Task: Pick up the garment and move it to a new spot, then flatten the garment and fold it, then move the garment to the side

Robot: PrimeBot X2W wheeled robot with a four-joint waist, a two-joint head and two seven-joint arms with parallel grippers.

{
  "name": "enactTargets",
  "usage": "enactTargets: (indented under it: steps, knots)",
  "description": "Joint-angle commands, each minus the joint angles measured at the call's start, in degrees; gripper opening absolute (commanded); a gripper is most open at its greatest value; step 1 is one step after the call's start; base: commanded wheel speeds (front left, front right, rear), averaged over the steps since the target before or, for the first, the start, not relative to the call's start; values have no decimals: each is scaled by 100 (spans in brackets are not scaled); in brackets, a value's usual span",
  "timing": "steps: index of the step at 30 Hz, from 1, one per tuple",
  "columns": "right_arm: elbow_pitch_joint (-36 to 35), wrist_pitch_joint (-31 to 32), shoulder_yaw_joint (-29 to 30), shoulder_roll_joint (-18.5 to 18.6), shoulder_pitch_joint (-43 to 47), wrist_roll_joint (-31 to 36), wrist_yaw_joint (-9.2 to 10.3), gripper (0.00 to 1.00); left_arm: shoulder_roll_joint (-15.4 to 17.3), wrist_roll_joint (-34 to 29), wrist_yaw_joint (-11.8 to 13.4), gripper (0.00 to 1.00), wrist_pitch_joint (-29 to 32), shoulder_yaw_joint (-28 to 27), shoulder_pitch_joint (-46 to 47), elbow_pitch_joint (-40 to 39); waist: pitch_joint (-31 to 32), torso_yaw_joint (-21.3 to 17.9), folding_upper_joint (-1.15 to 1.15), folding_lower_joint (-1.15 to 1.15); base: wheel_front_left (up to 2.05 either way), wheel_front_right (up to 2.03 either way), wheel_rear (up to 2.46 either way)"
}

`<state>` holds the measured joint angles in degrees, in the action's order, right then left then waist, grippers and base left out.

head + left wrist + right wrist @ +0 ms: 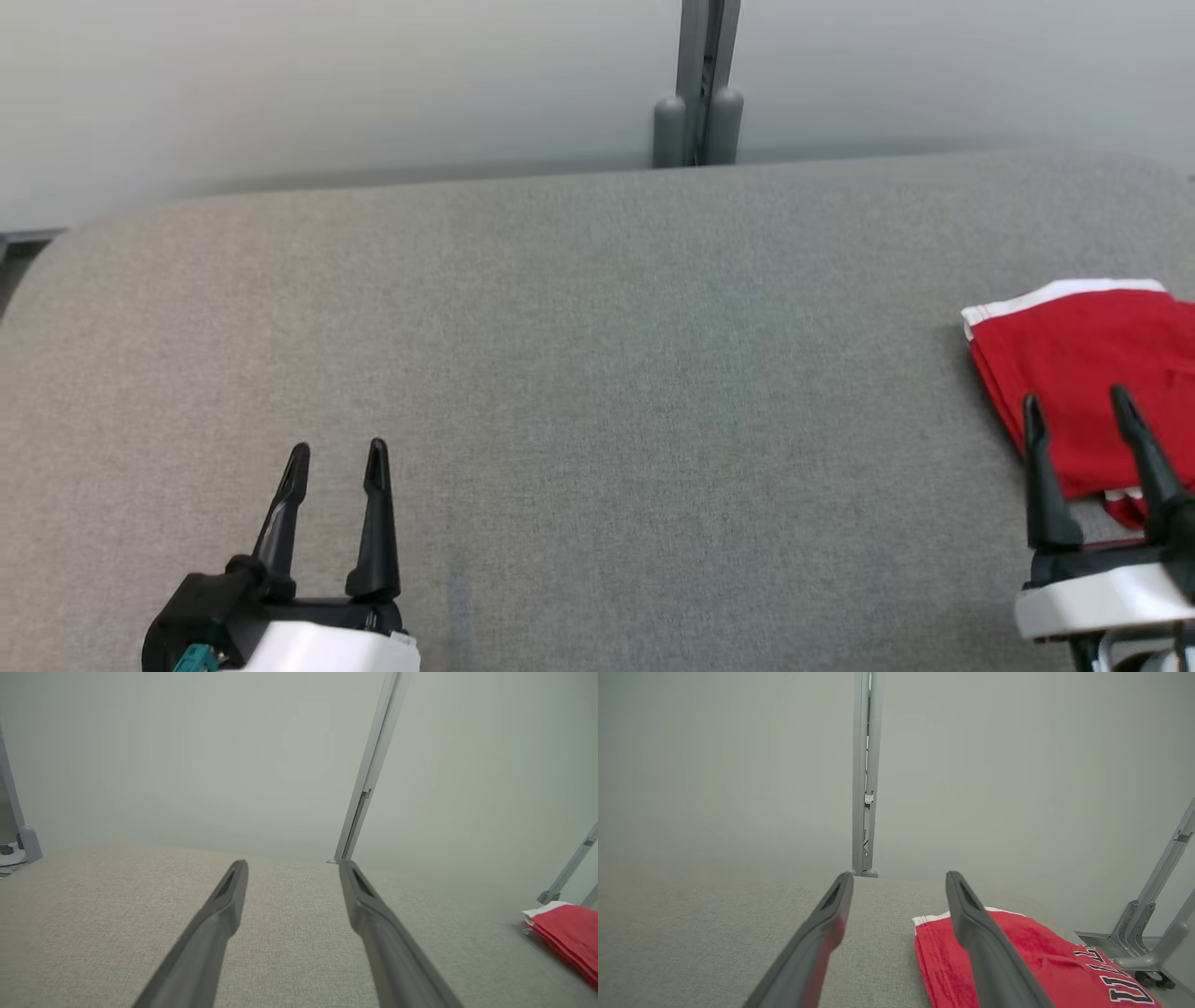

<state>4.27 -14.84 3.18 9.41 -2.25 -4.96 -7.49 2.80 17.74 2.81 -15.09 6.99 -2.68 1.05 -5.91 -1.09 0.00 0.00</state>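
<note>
At the right edge of the bench [597,392] lies the garment [1083,350], a red jersey with white trim, folded into a compact stack (black-and-white letters show on it in the right wrist view, partly cut off). The right gripper [1075,397] hangs over its near part with fingers spread and nothing between them; whether the tips touch the cloth I cannot tell from this angle. The left gripper [338,448] is released too and empty, near the front edge toward the left, well apart from the garment. I judge the cloth to be light, soft and limp, so its layers may slide apart. The best hold seems the stacked left edge, pinching all layers together.
</note>
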Motion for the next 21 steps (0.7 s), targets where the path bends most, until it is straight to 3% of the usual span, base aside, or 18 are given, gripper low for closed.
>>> enactTargets:
  steps: [1,6,13,19,20,21]
  knots:
    - [-65,-41,104,-216,155,177,-1,100,22,-26,-24,100,-8,-76,-119,27,235,42,0,0,0,0,0]
    - [61,-40,163,-581,535,414,-1,100,18,-178,-37,100,-8,-135,-408,115,397,-108,0,0,0,0,0]
    - [66,-41,-52,-640,756,444,-1,100,21,-137,191,100,-8,-223,-627,36,449,-225,0,0,0,0,0]
    - [-46,-41,-69,-641,697,429,-1,100,21,-113,213,100,-8,-140,-548,-23,426,-185,0,0,0,0,0]
    - [-24,-14,-70,-657,726,444,-1,0,0,-123,210,0,2,-129,-612,-7,428,-191,0,0,0,0,0]
    - [18,-11,-77,-668,729,441,-1,0,-9,-114,207,0,2,-121,-625,31,429,-189,0,0,0,0,0]
